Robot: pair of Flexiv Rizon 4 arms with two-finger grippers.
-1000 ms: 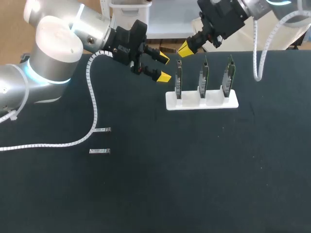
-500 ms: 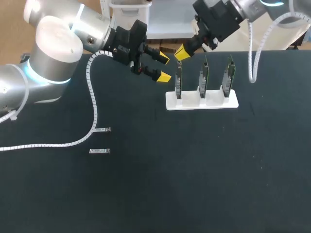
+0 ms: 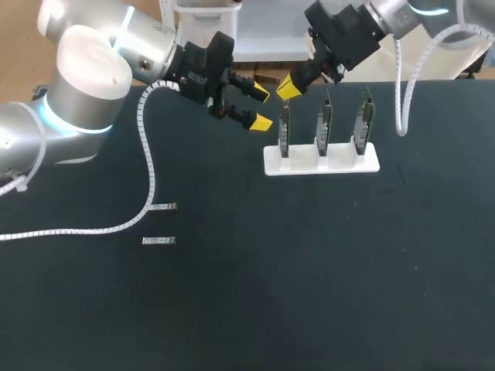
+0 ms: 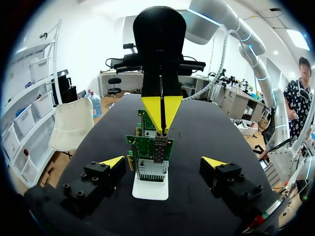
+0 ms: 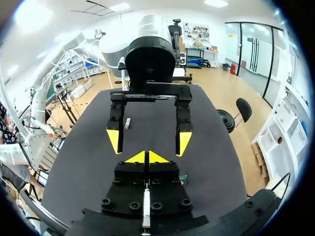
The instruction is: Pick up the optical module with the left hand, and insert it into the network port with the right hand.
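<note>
A white stand [image 3: 321,164] holding three upright green cards [image 3: 324,124] sits just ahead of our left tool [image 3: 262,107], whose fingers are spread apart and empty. Our right tool [image 3: 288,87], tips pressed together, hovers over the nearest card. An optical module [image 3: 162,206] and a second module [image 3: 158,241], slim silver bars, lie flat on the bench [image 3: 309,278], long axes parallel, well apart from both tools, beside the left arm's white cable [image 3: 147,162].

What stays out of sight
From the left wrist, the front card [image 4: 147,147] covers those behind it. Whether the right claw [image 3: 288,88], tips pressed together, pinches anything is too small to tell. Under it in the right wrist view only a green card corner [image 5: 183,177] shows. The left arm [image 3: 85,77] and right arm [image 3: 402,11] run off the head view's edges.
</note>
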